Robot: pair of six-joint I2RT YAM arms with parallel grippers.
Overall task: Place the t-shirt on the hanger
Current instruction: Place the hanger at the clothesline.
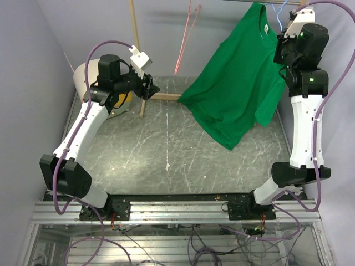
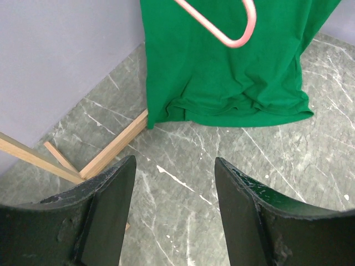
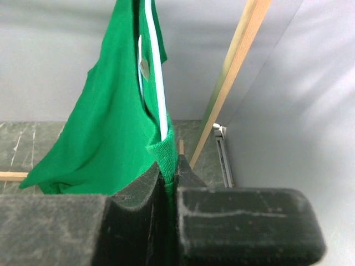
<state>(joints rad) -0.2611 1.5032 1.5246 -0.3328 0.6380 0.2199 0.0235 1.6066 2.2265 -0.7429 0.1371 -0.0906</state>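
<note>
Black fingers of the right gripper (image 3: 169,166) are clamped together on the neck edge of the t-shirt (image 3: 105,127), and the pale blue wire of the hanger (image 3: 160,83) runs down inside the collar just above the pinch. The garment hangs high at the far right, beside a wooden post (image 3: 233,72), and its lower hem lies crumpled on the table (image 1: 166,144). The left gripper (image 2: 175,166) hovers well apart from the cloth, its fingers spread and empty, facing the hem. A pink hanger (image 2: 222,27) dangles between it and the shirt. The hanger appears only partly threaded. To do this step well, the right pinch should hold firm while the left reaches past the pink wire, takes the slack shoulder and draws it over the hanger's free end without dragging the collar off.
</note>
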